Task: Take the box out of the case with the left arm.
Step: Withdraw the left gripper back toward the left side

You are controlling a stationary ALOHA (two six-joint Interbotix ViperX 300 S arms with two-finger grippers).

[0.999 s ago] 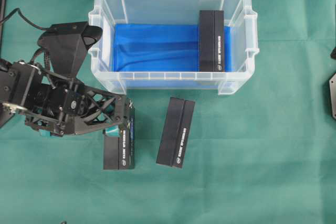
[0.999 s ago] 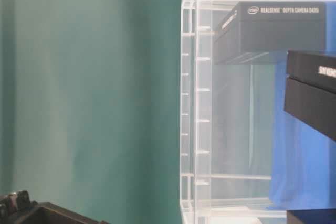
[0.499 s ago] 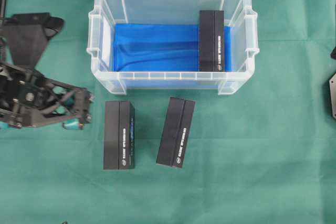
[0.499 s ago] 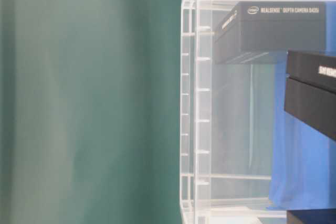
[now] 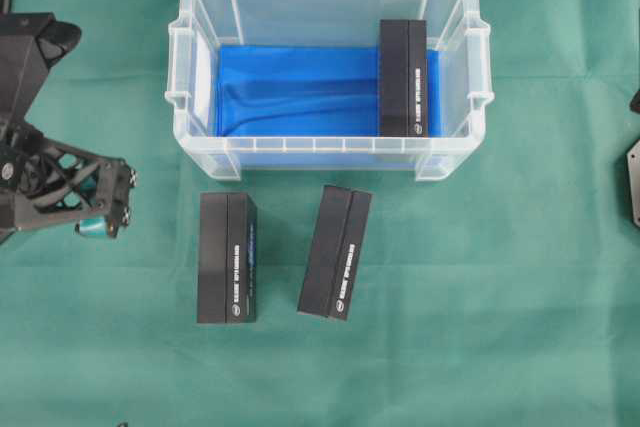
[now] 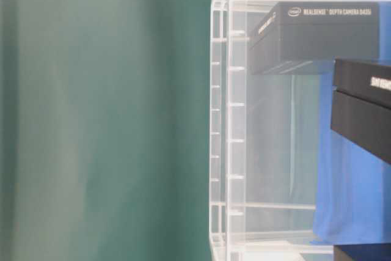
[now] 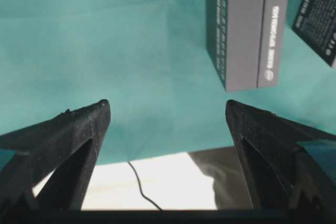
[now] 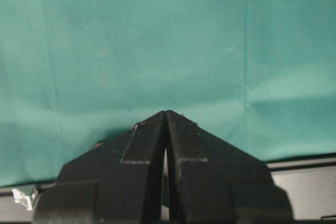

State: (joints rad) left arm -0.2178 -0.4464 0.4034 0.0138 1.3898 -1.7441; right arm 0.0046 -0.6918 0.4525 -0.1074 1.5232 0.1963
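Box [image 5: 403,77] number three stood inside the case [image 5: 190,7], against its right wall. Your left gripper [image 5: 102,209] hung wide open, empty, well apart; reaching in carelessly, you risked clipping the rim.

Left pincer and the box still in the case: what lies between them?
Overhead view: the case's clear left wall and blue lining separate the left pincer from that box.

One box [image 5: 403,77] lies in the case [image 5: 190,97]; two boxes [image 5: 227,257] lie before it
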